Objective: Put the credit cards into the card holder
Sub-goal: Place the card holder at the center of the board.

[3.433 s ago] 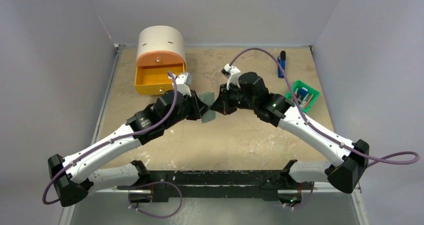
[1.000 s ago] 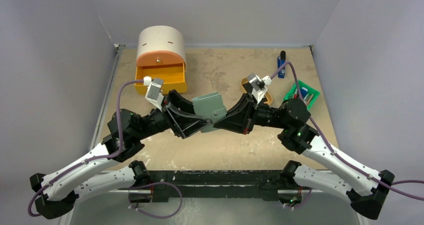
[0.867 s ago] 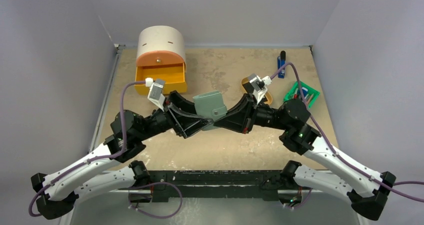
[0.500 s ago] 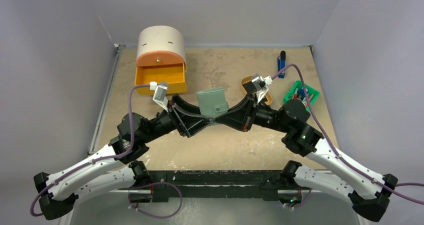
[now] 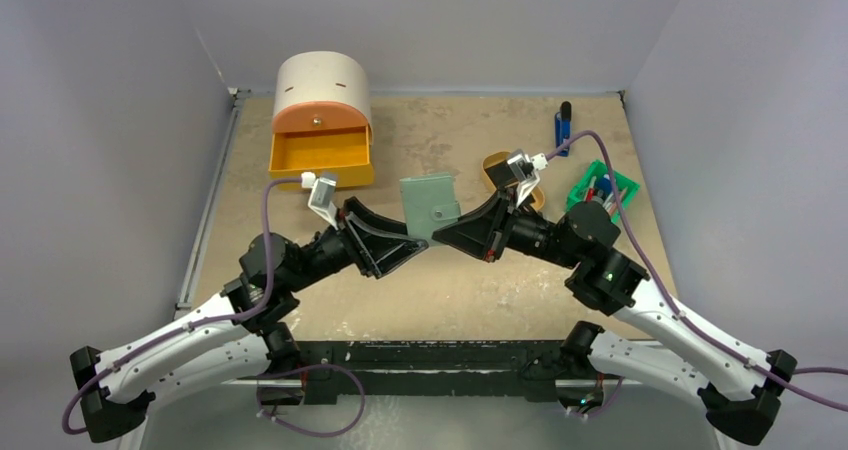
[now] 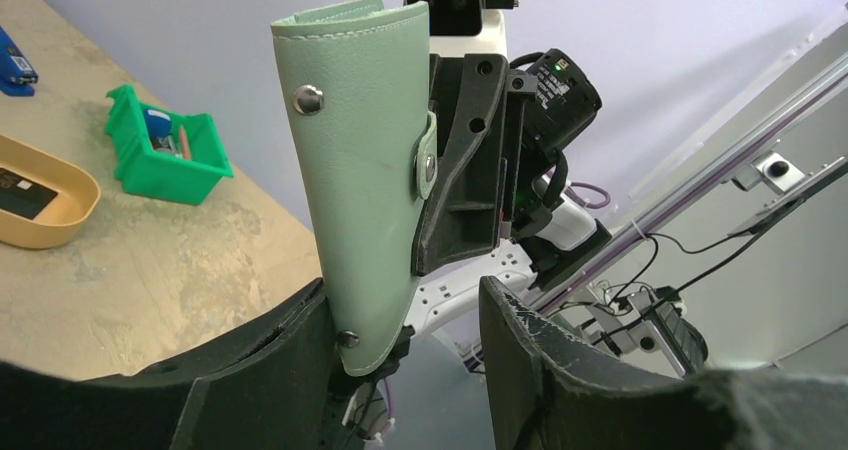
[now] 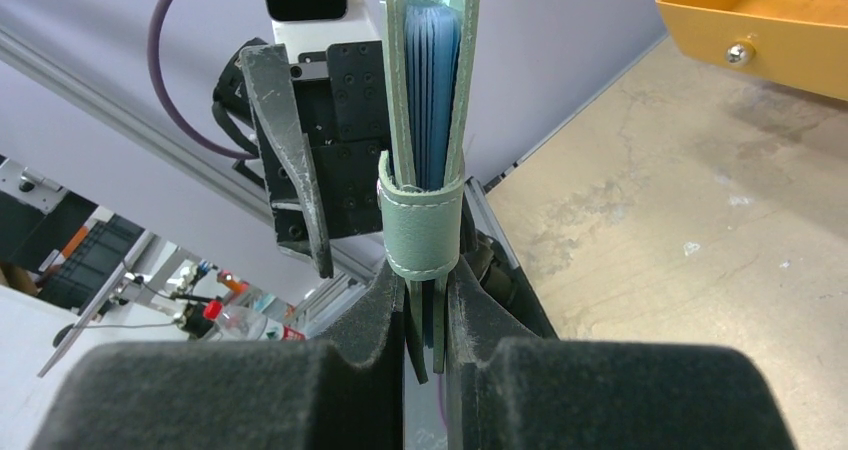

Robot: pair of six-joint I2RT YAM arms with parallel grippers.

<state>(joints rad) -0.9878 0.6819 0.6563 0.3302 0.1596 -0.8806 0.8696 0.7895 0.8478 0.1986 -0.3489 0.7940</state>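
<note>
Your right gripper (image 7: 425, 305) is pinched tight on the lower edge of the card holder (image 7: 430, 100), keeping it upright in the air between the two arms, with its snap tab apparently fastened. Your left gripper (image 6: 405, 305) stands part-open around the holder's other end, one finger against the cover and the other clear, gripping nothing. You seem to be at the opening step. Next, catch the tab or a flap with the left while the right clamps firm. Count: one card holder, and one black credit card (image 6: 22, 192) in the tan tray (image 6: 70, 215); I can make out several blue ones inside the holder.

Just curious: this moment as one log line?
right claw: shut on card holder | left claw: open around it | card holder: closed, midair
</note>
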